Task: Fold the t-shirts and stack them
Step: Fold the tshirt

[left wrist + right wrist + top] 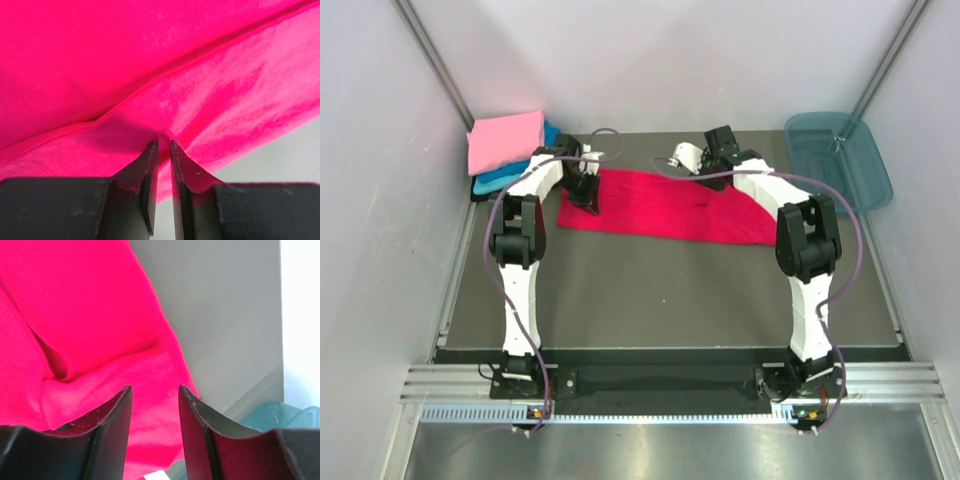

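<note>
A: Left pincer [161, 150] pinches the red t-shirt [660, 205], which lies lengthwise on the tabletop [670, 290].
B: Right pincer [155, 395] gapes, holding nothing — 1 grip alone may drag the fold crooked.

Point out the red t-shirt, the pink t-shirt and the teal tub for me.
red t-shirt [660, 208]: top external view, middle of the cloth.
pink t-shirt [506, 141]: top external view, centre of its folded top face.
teal tub [868, 182]: top external view, right rim.

Left claw [161, 145] nearly closed and lowered; right claw [155, 390] parted, both arms reaching forward
</note>
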Controlling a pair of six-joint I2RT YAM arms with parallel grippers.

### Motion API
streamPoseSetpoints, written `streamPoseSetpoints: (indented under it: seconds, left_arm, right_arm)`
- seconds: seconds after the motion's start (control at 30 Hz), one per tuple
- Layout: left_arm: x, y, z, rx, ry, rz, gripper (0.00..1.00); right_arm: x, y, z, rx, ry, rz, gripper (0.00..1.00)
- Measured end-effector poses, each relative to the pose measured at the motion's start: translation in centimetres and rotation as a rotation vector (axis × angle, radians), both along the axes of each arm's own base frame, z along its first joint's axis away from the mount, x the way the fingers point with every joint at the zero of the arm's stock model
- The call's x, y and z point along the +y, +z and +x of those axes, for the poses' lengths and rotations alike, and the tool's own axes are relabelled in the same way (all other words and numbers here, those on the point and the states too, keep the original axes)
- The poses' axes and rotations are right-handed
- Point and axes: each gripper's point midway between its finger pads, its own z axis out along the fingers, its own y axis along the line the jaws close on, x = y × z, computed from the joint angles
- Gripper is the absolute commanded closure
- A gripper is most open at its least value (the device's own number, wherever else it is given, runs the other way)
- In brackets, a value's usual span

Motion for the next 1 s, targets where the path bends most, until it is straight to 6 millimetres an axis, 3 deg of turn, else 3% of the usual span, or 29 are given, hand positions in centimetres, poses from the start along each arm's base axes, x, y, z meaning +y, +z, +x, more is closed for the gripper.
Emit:
streamPoseSetpoints:
  seconds: [0.17, 0.37, 0.53, 0.77, 1.0]
  left_arm:
    - [0.6, 0.5, 0.0, -0.045, -0.079, 0.033, 0.67]
    - [2.8, 3.0, -1.3, -0.157, -0.341, 0.159, 0.58]
    - [5.1, 4.7, -2.9, -0.195, -0.562, 0.281, 0.58]
    - [7.3, 3.4, -5.1, -0.128, -0.768, 0.381, 0.55]
    - [7.4, 3.1, -5.0, -0.121, -0.820, 0.420, 0.54]
  right_arm:
    - [-1.4, -0.8, -1.9, 0.014, -0.039, -0.028, 0.56]
    - [-3.6, 2.3, -3.9, -0.009, -0.144, 0.042, 0.55]
    - [-3.9, 3.6, -5.3, -0.008, -0.177, 0.093, 0.55]
    - [-3.8, 2.8, -6.3, 0.038, -0.190, 0.111, 0.53]
    - [-3.6, 2.7, -6.5, 0.049, -0.190, 0.119, 0.53]
